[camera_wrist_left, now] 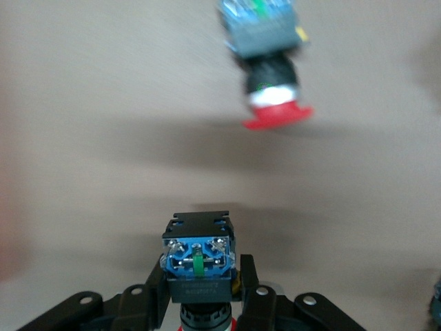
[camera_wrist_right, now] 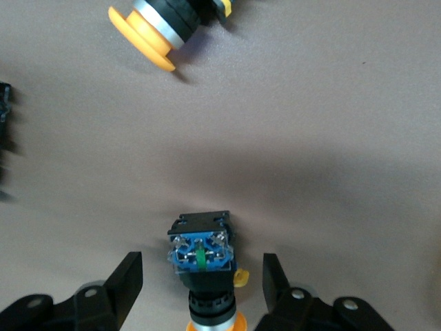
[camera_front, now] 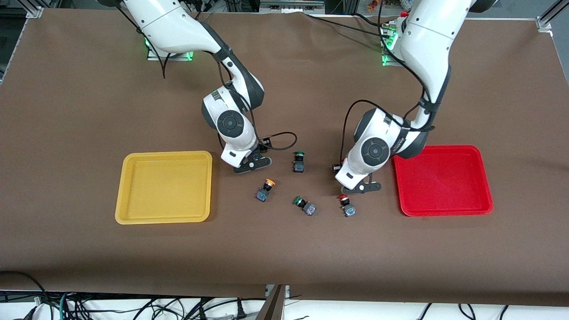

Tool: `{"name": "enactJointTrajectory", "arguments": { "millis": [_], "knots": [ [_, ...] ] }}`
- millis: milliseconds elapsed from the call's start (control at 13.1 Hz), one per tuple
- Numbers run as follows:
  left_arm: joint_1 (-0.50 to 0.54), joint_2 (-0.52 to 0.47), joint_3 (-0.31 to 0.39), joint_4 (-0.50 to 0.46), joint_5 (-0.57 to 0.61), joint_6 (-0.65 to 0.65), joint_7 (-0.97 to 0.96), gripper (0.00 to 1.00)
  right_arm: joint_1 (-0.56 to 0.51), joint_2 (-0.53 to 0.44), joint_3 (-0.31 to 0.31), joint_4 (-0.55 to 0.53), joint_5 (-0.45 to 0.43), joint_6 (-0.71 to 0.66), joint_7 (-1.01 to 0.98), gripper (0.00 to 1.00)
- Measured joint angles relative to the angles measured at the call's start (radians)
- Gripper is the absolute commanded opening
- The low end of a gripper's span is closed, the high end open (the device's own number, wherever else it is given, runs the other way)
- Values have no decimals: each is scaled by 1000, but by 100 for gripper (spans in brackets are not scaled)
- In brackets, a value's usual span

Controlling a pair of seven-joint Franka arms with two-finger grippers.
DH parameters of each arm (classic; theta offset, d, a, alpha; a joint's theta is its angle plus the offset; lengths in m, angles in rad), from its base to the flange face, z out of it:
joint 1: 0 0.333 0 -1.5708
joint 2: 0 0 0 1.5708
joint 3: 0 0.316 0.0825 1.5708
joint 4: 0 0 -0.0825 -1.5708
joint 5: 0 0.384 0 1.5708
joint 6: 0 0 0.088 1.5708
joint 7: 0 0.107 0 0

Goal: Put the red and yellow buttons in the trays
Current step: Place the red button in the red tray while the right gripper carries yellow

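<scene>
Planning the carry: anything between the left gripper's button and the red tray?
Nothing visible. The left gripper, shut on a red button, is beside the red tray; only bare table between. The right gripper straddles a yellow button, open.

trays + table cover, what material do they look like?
Yellow tray and red tray: likely moulded plastic, with uniform colour, rounded corners, raised rims and a soft sheen. Table cover: matte brown sheet, with no glare; it looks like paper or felt, but which one can't be told.

Glossy plastic yellow tray (camera_front: 164, 186), glossy red tray (camera_front: 444, 180), matt brown table cover (camera_front: 284, 249)
</scene>
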Motion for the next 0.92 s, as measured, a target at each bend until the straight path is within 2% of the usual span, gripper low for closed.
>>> {"name": "enactJointTrajectory", "arguments": {
  "millis": [76, 153, 305, 458, 610, 686, 763, 839, 915],
  "knots": [
    [33, -38, 5, 6, 1, -54, 38, 11, 0, 2, -1, -1, -1, 11, -2, 51],
    [78, -78, 9, 7, 2, -109, 112, 12, 0, 4, -2, -3, -1, 25, -6, 30],
    [205, -134, 15, 4, 14, -185, 314, 11, 0, 7, -6, -7, -2, 44, -13, 0],
    [313, -141, 15, -18, 82, -199, 485, 12, 0, 6, -10, -6, -2, 51, -15, 0],
    [348, -138, 14, -91, 108, -133, 547, 15, 1, -6, -44, 2, -5, 36, -29, 0],
    [346, -136, 8, -150, 113, -54, 548, 29, -1, -26, -83, 14, -5, -18, -66, 0],
    [342, -136, 1, -214, 115, 35, 548, 71, -6, -50, -130, 33, -5, -99, -112, 0],
    [340, -136, -2, -271, 115, 109, 548, 100, -16, -73, -177, 55, -4, -182, -146, 0],
    [342, -136, -2, -311, 115, 154, 548, 100, -31, -91, -226, 72, -4, -244, -169, 0]
  ]
}}
